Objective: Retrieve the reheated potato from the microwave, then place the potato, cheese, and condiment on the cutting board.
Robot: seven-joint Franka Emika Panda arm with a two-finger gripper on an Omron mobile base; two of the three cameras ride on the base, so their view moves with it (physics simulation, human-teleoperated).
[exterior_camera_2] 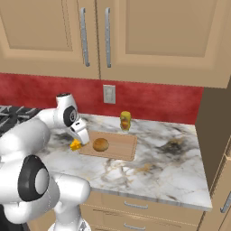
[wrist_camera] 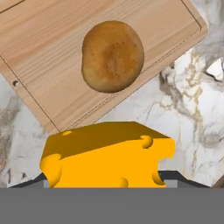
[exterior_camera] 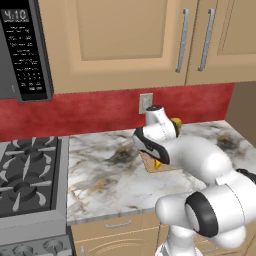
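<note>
End effector tilted down (gripping cheese), beside cutting board

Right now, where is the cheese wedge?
The cheese is at the gripper, off the left edge of the cutting board in the right base view, over the marble counter, with the potato on the board beside it.

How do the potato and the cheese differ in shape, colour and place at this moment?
The potato is a rounded, golden-brown lump with rough skin; the cheese is a yellow-orange wedge with flat faces and small holes. The potato lies on the cutting board; the cheese is off the board, beside its edge, right at the gripper. Both are much smaller than the board.
</note>
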